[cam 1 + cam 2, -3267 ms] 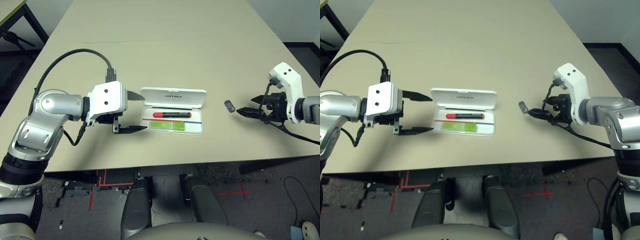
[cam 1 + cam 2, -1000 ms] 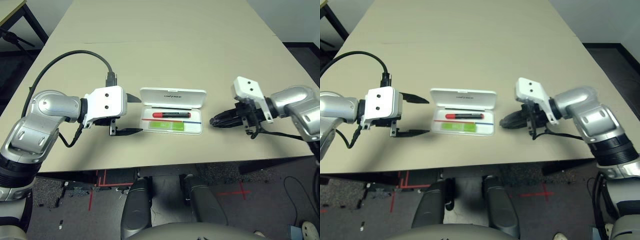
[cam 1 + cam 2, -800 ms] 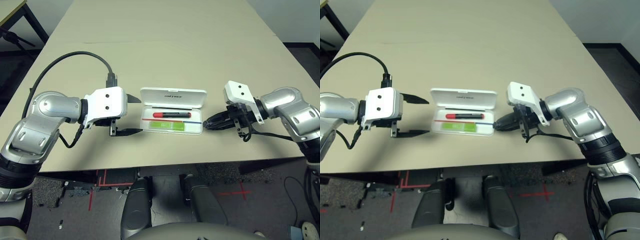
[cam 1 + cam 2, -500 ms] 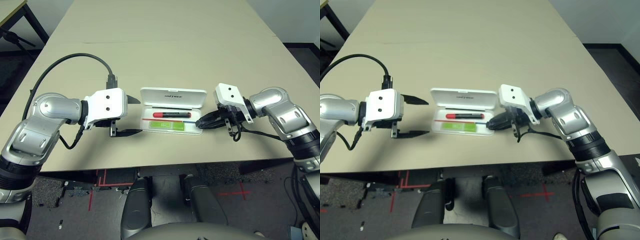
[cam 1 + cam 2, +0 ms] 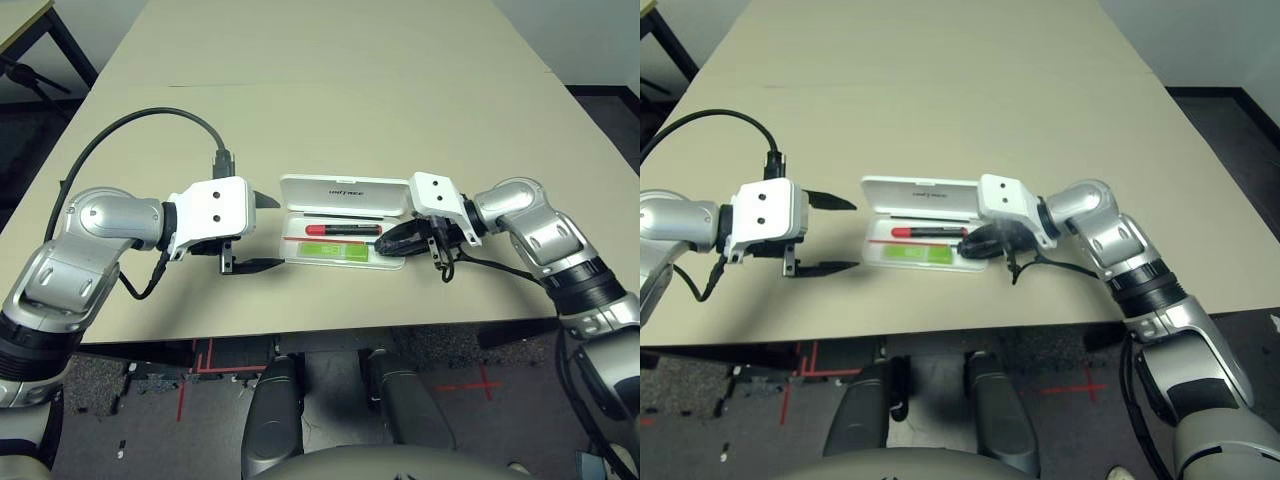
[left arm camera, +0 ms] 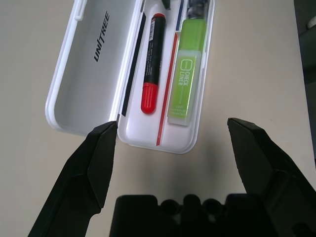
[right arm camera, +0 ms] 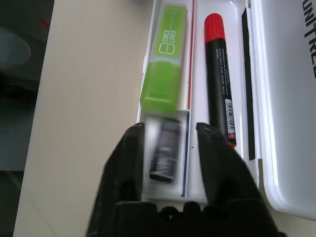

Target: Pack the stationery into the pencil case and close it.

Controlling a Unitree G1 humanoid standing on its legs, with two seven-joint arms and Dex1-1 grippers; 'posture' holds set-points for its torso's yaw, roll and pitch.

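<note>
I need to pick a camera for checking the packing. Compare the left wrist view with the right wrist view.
Left wrist view alone: the white hinged plastic pencil case's rounded end, the left gripper's wide-open black fingers either side.

Right wrist view alone: the whole of the small dark grey stubby piece in the tray, between the right gripper's parted fingers.

Both: red marker with black barrel, light-green-and-white flat bar, lettered open lid.

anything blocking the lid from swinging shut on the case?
Yes. The right pincer sits over the right end of the pencil case, its fingers astride the small dark grey piece lying in the tray. The marker and green bar lie flat inside. The left pincer stands clear, open.
</note>
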